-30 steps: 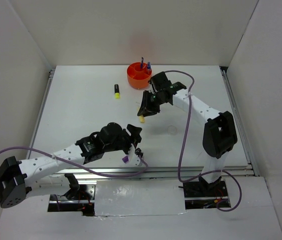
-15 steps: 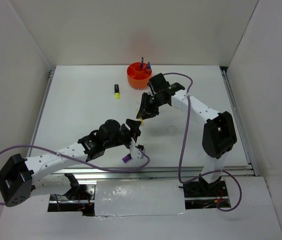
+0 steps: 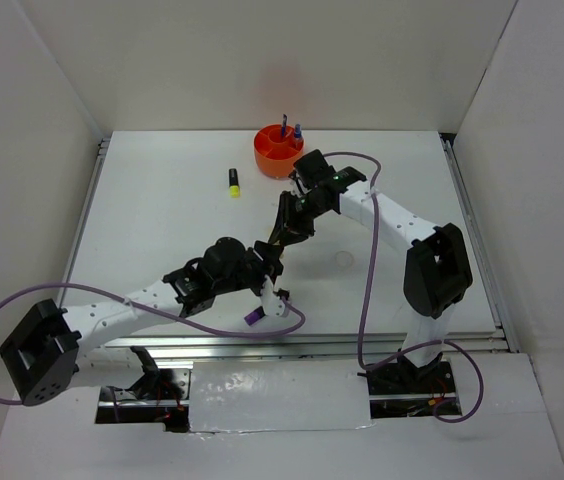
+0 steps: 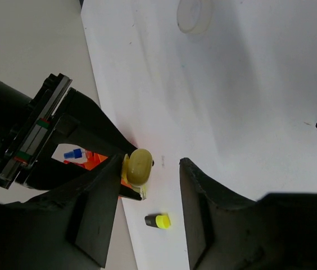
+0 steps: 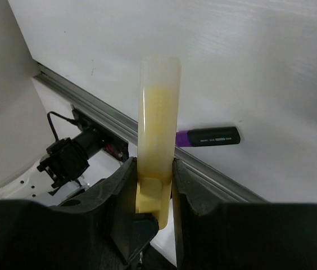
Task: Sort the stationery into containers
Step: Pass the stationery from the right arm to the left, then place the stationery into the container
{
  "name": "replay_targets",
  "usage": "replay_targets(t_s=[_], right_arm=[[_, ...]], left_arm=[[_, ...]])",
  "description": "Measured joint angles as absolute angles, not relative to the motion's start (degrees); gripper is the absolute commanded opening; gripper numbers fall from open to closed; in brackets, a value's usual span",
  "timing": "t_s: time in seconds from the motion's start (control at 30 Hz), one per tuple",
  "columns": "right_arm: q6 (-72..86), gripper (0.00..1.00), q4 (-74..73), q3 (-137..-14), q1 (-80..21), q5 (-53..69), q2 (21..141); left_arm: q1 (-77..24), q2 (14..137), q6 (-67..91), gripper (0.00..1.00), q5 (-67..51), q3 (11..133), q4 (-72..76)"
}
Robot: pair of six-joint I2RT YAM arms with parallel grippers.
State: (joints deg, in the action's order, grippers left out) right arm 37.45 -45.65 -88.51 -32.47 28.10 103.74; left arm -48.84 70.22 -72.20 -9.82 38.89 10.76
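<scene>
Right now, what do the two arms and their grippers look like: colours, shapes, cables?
The left arm and right arm have white links dotted with small holes, joined by bulky black joint housings. The left gripper and right gripper are black, with broad matte fingers. A purple cable trails loosely along each arm.

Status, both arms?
Right gripper shut on pale yellow stick, off the table. Left gripper open, empty, near its end. Purple highlighter, yellow highlighter unsorted. Nothing blocking orange organiser.
</scene>
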Motion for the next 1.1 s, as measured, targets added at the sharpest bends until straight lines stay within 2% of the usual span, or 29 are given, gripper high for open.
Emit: replay_targets(t_s=[0.13,0.23,0.27,0.33,0.37,0.43,0.47,0.6,0.77,0.93,1.1], right_arm=[[37.65,0.00,-45.76,-88.51,-32.49,28.34,103.74],[37.63,0.00,-45.78,-88.51,-32.49,28.40,103.74],[37.60,0.10,-45.76,-88.51,-32.49,28.62,103.74],[37.41,0.31,-45.71,-88.51,-32.45,29.04,103.74],[37.21,0.49,-45.69,-88.51,-32.32,29.43,103.74],[36.62,0.57,-45.71,-88.68,-31.46,31.03,103.74],[36.25,0.64,-45.74,-89.03,-30.98,31.81,103.81],[32.99,0.68,-45.58,-94.41,-24.88,33.71,105.08],[27.09,0.66,-44.99,-104.29,-11.35,32.01,105.89],[22.96,0.63,-43.09,-108.20,2.24,29.41,105.03],[20.64,0.61,-42.68,-104.42,7.70,27.57,102.00]], left_arm=[[-48.56,71.00,-73.23,0.47,-10.15,38.94,11.20],[-48.49,71.02,-73.43,0.35,-10.28,39.16,11.90],[-48.47,71.02,-73.32,0.29,-10.28,39.24,11.99],[-48.47,70.91,-73.47,0.23,-10.33,39.33,12.01],[-48.51,70.72,-73.38,0.18,-10.35,39.33,11.94],[-48.80,69.71,-73.25,0.14,-10.35,39.33,11.35],[-49.30,68.55,-73.12,0.09,-10.37,39.33,10.74],[-52.12,63.53,-70.15,0.00,-10.92,40.10,7.46],[-52.95,64.12,-53.80,0.00,-9.72,50.19,2.20],[-40.71,74.32,-32.16,0.00,-9.69,66.89,3.84],[-25.74,89.01,-15.59,0.00,-11.25,80.95,8.27]])
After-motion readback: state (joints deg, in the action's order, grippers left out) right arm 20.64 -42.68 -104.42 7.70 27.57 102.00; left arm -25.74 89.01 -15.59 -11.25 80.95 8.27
